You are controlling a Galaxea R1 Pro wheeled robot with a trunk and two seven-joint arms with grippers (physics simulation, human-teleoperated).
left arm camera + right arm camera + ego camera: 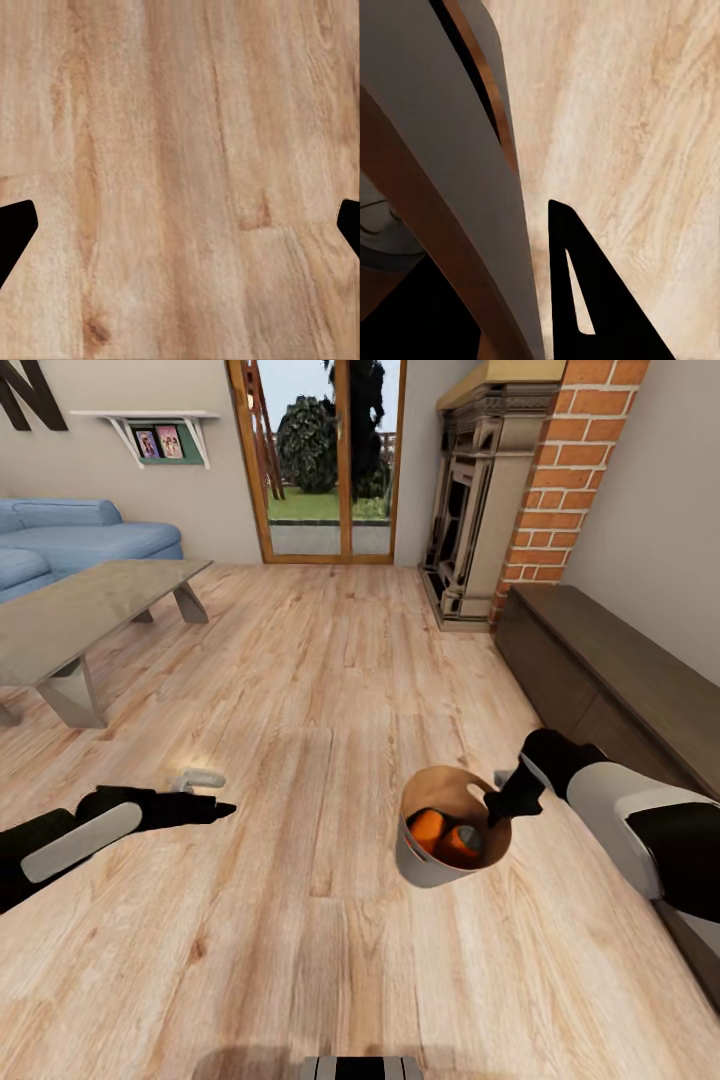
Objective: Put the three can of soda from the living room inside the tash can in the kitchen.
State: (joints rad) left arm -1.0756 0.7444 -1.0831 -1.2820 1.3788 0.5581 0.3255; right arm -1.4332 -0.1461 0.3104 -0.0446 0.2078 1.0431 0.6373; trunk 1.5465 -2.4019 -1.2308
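Note:
The tash can (425, 868) hangs above the living room's plank floor, pale grey outside and brown inside. My right gripper (497, 815) is shut on its rim at the right side. Two orange cans of soda (428, 828) (462, 845) lie inside it; the dark blue can is hidden. In the right wrist view the bin's grey wall (435, 150) runs between the fingers, with one black finger (607, 322) outside it. My left gripper (215, 812) is held low at the left, open and empty, its fingertips (15, 232) wide apart over bare floor.
A grey coffee table (80, 610) and blue sofa (70, 540) stand at the left. A long dark low cabinet (610, 670) runs along the right wall, close to my right arm. A brick column (570, 480), a fireplace (480, 510) and a glass door (325, 460) lie ahead.

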